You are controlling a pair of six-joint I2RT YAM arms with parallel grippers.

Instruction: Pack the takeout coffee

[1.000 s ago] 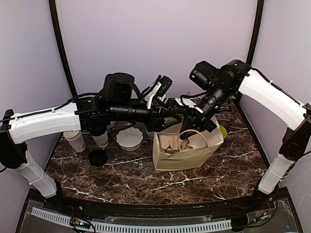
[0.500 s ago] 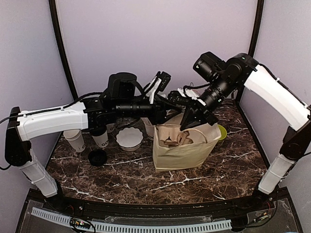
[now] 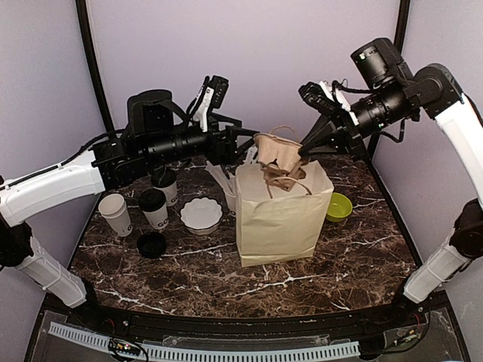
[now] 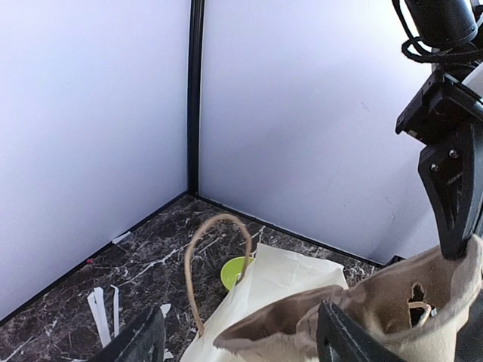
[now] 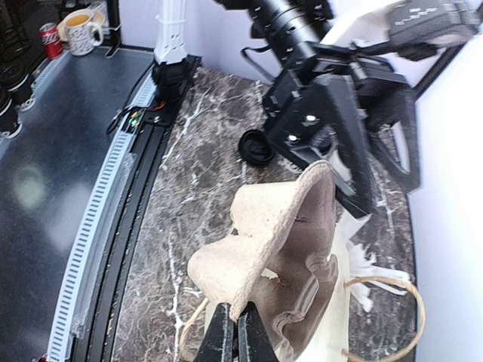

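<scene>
Two lidded white coffee cups (image 3: 155, 210) (image 3: 167, 185) stand at the left of the table, apart from both grippers. My right gripper (image 3: 304, 155) is shut on the edge of a brown pulp cup carrier (image 3: 278, 157) and holds it above the upright paper bag (image 3: 279, 219). The right wrist view shows the shut jaws (image 5: 235, 320) pinching the carrier's rim (image 5: 287, 226). My left gripper (image 3: 240, 147) is open at the carrier's left side. In the left wrist view the carrier (image 4: 392, 309) reaches in between the spread fingers (image 4: 143, 339).
A lidless white cup (image 3: 115, 213), a loose black lid (image 3: 152, 243) and a white scalloped bowl (image 3: 201, 215) stand left of the bag. A green bowl (image 3: 339, 205) sits to its right. White straw wrappers (image 3: 221, 179) lie behind the bag.
The right gripper has lifted the carrier up out of the bag, and the bag now stands upright. The left arm has pulled back to the left and up.
</scene>
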